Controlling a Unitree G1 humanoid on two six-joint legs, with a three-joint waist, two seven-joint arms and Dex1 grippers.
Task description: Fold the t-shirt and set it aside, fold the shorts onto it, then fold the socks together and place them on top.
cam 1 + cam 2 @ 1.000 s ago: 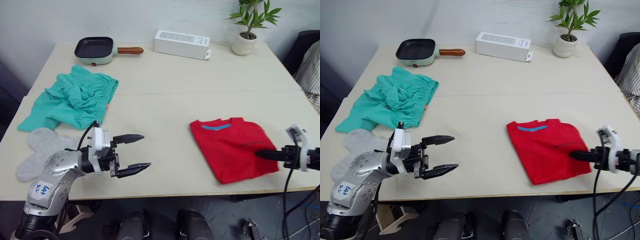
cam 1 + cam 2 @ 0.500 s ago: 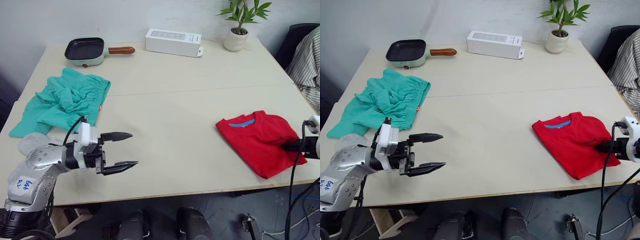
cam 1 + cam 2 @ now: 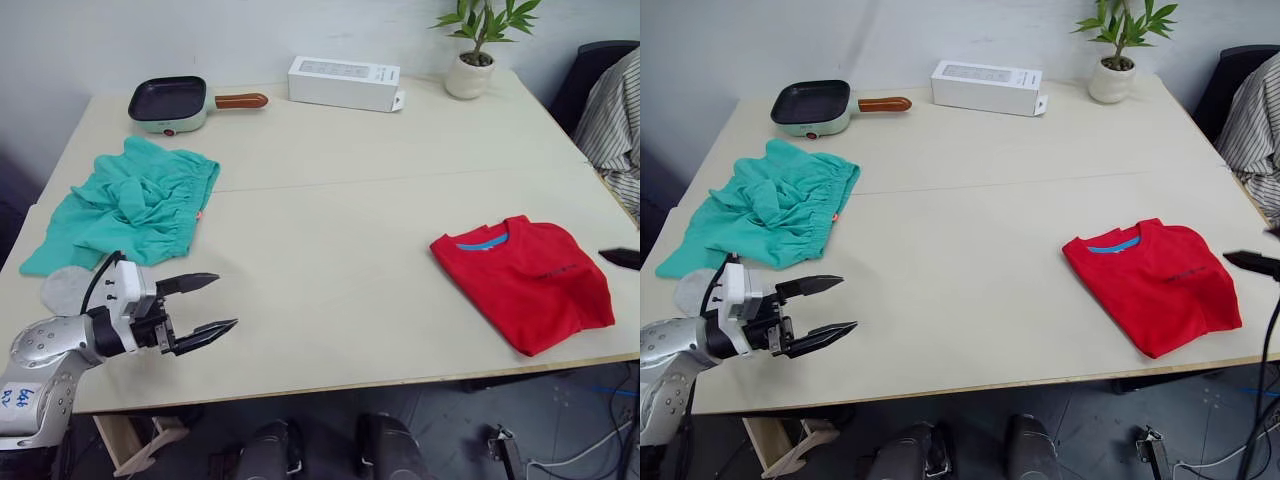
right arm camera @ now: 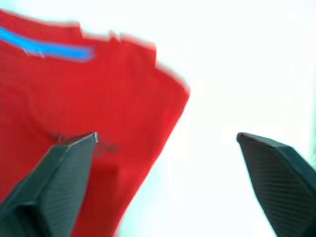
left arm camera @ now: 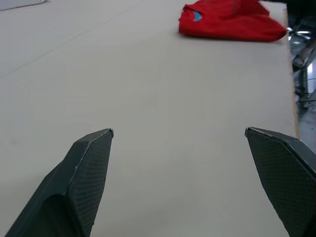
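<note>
Two grippers spread | left gripper [image 3: 205,305] level, near-left | right gripper [image 4: 165,140] beside t-shirt [image 3: 525,280]

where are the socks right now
In the left eye view the socks lie at the table's near-left edge, just in front of the shorts and right behind the open left tool.

Along the far edge of my tabletop [image 3: 330,215] I see a small green pan [image 3: 170,102], a white box [image 3: 343,83] and a potted plant [image 3: 474,58].
</note>
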